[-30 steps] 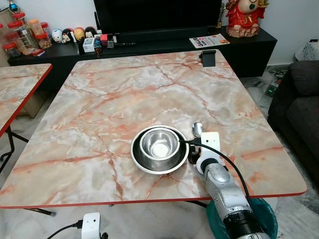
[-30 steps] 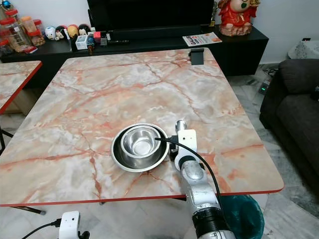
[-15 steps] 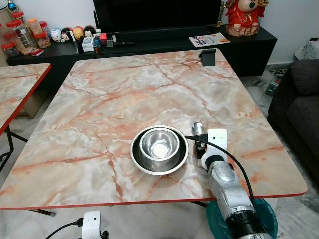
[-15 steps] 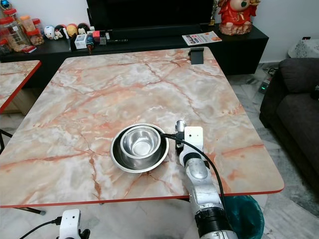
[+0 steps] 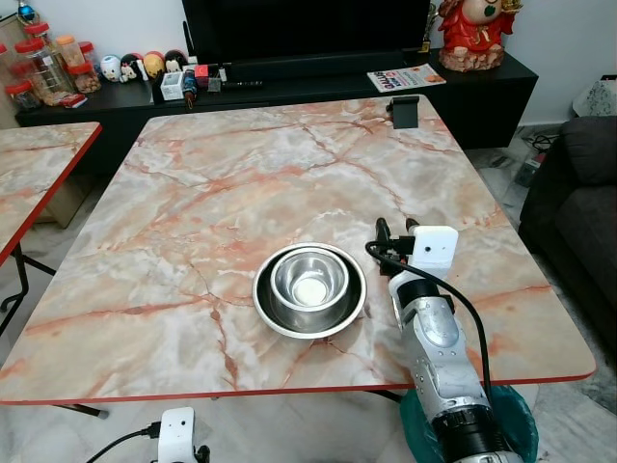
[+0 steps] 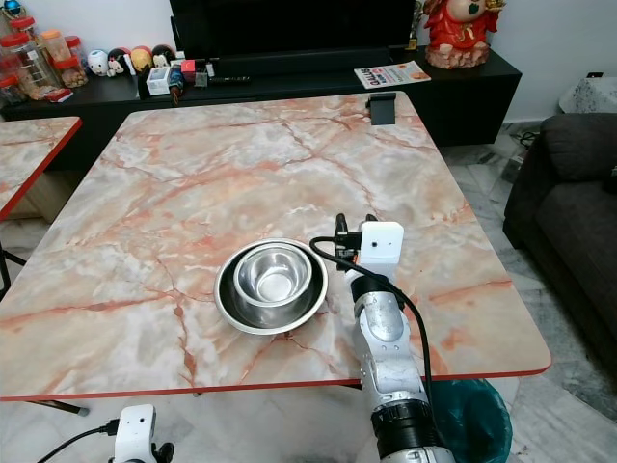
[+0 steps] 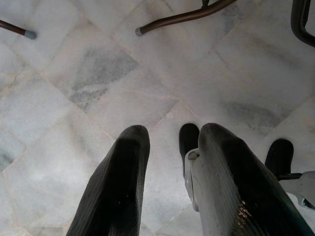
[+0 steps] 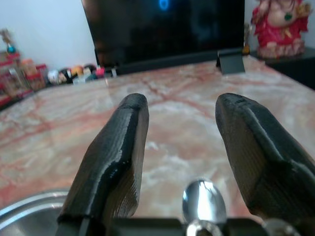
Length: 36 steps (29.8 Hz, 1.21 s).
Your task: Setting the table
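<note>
**Q:** Where's the right arm at, and where's the tableware?

**Me:** I've got the right gripper (image 5: 393,234) over the marble counter (image 5: 241,183), just off the 3 o'clock side of the steel bowls. From my right wrist cam the jaws are spread wide with nothing between them, and the spoon (image 8: 204,200) lies on the counter below them, bowl end pointing toward the TV stand (image 5: 289,92) at 12 o'clock. I can't tell if a finger (image 8: 113,157) touches it.

**Q:** And the bowls?

**Me:** Small steel bowl (image 5: 309,280) nested inside the bigger steel bowl (image 5: 275,313), both sitting toward the near edge, right of centre. A dark stand (image 5: 405,111) is at the far right corner of the counter.

**Q:** Left arm?

**Me:** Left gripper (image 7: 170,182) hangs idle over the tiled floor (image 7: 98,73), jaws a narrow gap apart, holding nothing.
</note>
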Available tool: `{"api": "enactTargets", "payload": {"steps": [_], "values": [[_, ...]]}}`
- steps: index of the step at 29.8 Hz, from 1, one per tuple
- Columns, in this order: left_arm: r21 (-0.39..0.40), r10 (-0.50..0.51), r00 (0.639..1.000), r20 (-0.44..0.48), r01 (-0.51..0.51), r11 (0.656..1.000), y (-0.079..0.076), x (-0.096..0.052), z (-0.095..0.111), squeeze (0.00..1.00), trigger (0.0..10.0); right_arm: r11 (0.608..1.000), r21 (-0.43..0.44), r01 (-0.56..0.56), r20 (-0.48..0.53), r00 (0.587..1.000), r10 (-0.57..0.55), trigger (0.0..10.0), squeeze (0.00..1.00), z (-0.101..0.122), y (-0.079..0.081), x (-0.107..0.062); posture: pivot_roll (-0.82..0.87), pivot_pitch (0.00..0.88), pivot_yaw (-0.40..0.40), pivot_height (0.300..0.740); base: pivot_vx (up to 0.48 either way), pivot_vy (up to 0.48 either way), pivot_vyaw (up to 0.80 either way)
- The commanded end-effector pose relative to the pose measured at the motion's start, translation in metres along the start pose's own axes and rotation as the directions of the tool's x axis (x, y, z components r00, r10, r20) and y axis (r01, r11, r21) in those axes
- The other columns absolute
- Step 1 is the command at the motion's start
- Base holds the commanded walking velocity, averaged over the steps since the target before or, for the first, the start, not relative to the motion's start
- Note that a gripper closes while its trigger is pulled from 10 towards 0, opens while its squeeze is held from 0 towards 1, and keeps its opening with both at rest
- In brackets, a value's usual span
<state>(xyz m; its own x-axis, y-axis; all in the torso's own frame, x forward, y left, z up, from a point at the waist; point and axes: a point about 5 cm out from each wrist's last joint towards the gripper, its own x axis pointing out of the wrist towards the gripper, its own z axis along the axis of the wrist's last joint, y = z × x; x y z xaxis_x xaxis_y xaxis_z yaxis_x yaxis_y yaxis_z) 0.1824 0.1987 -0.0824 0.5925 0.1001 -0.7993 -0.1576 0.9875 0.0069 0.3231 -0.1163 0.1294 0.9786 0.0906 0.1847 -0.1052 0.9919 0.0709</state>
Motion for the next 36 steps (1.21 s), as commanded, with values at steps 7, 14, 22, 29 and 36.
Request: {"api": "enactTargets", "payload": {"steps": [7, 14, 22, 29, 36], "values": [[-0.011, 0.018, 1.000, -0.004, -0.018, 1.000, 0.007, -0.001, -0.002, 0.00, 10.0, 1.000, -0.003, -0.028, 0.063, 0.998, 0.028, 10.0, 0.00, 0.007, 0.006, -0.001, -0.04, 0.013, 0.087, 0.740, 0.000, 0.156, 0.00], [-0.024, 0.014, 1.000, -0.009, -0.014, 1.000, 0.003, -0.001, -0.005, 0.00, 10.0, 0.999, -0.034, -0.022, 0.091, 0.996, 0.025, 10.0, 0.00, 0.011, 0.000, 0.000, -0.04, 0.016, 0.080, 0.740, 0.000, 0.357, 0.00], [-0.029, 0.013, 1.000, -0.011, -0.013, 1.000, 0.003, -0.001, -0.006, 0.00, 10.0, 0.999, -0.035, -0.027, 0.113, 0.993, 0.031, 10.0, 0.00, 0.014, 0.001, 0.001, -0.04, 0.020, 0.076, 0.740, 0.000, 0.463, 0.00], [-0.023, 0.013, 1.000, -0.015, -0.013, 1.000, 0.004, -0.002, -0.008, 0.00, 10.0, 0.998, -0.041, -0.043, 0.134, 0.990, 0.048, 10.0, 0.00, 0.017, 0.006, 0.000, -0.04, 0.018, 0.083, 0.740, 0.000, 0.460, 0.00], [-0.009, 0.012, 1.000, -0.015, -0.012, 1.000, 0.006, -0.002, -0.008, 0.00, 10.0, 0.998, -0.040, -0.053, 0.141, 0.988, 0.058, 10.0, 0.00, 0.017, 0.008, -0.001, -0.05, 0.016, 0.090, 0.740, 0.000, 0.460, 0.00]]}}
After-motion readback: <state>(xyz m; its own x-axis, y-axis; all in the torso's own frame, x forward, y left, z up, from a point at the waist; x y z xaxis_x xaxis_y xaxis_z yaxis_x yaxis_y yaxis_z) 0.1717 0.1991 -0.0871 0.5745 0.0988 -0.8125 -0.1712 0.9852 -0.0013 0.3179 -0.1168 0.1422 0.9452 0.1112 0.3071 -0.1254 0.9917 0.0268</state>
